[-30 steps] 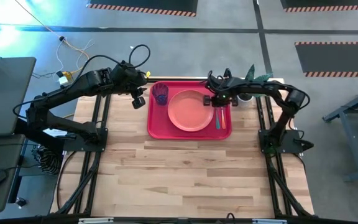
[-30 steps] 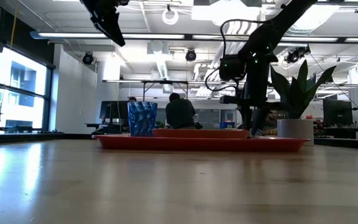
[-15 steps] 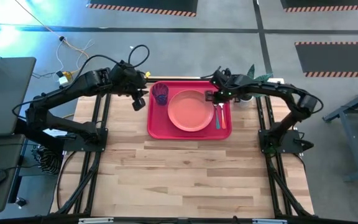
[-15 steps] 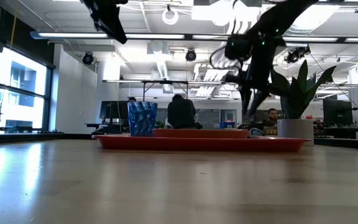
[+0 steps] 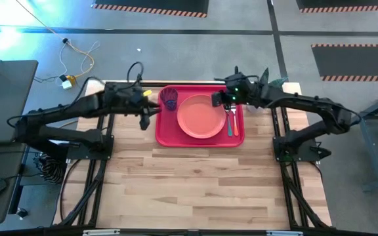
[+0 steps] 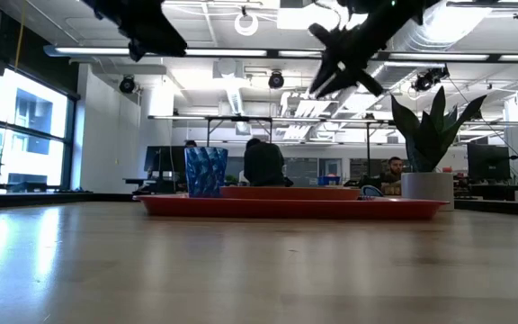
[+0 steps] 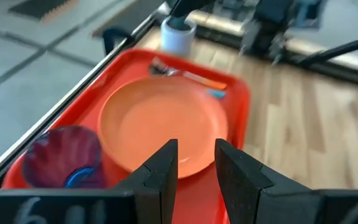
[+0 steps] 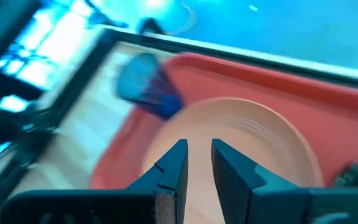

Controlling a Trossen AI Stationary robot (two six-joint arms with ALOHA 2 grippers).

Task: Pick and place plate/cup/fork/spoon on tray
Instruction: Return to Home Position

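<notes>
The red tray (image 5: 168, 136) lies at the table's far middle. On it lie the salmon-pink plate (image 5: 201, 117), the blue-purple cup (image 5: 169, 98) standing upright at its far left corner, and the teal-handled spoon (image 5: 229, 126) and orange-handled fork (image 5: 235, 126) side by side along its right part. My right gripper (image 5: 217, 99) hangs high above the plate's far right rim, empty, with a narrow gap between its fingers (image 8: 178, 163). My left gripper (image 5: 146, 115) hangs just left of the tray, raised and empty, its fingers (image 7: 165, 163) slightly apart.
A white pot with a green plant (image 5: 261, 99) stands just beyond the tray's far right corner. Bare wooden table spreads from the tray to the near edge. People sit in the room behind, seen in the low view.
My right gripper has risen from the fork and spoon on the tray's right part, going up and toward the table's left over the plate's rim, and has tipped. Fork and spoon stay lying on the tray. My left gripper has moved toward the table's near edge and turned, staying left of the tray.
</notes>
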